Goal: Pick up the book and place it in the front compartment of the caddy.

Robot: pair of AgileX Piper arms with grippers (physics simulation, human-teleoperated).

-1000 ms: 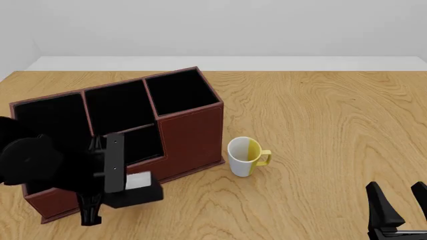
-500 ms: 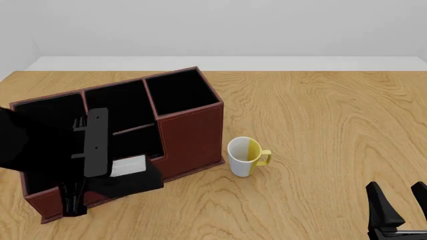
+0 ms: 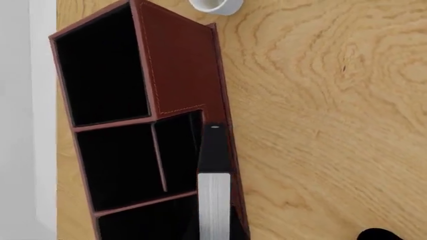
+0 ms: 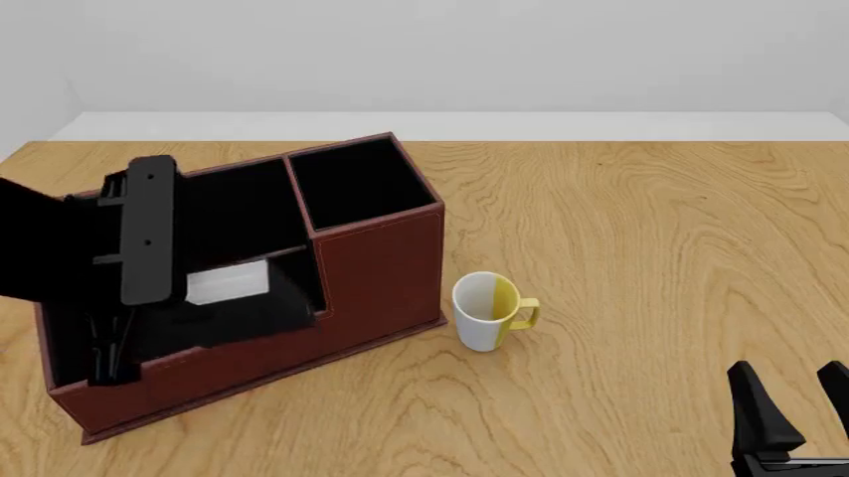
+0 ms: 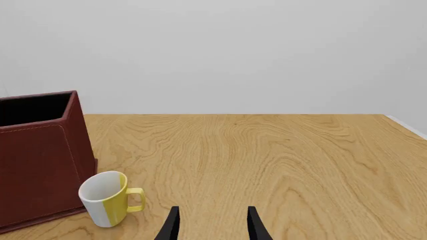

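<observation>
My left gripper holds the stiff, boxy book by its covers, over the caddy at the frame's left

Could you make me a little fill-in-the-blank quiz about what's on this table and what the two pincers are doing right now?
1. The book is carried by the ____ arm's pincer, above the caddy.
2. The mug is white and ____.
3. The right pincer holds nothing and its fingers are ____.
4. The mug stands on the table ____ the caddy, not inside it.

Missing words: left; yellow; open; beside
</observation>
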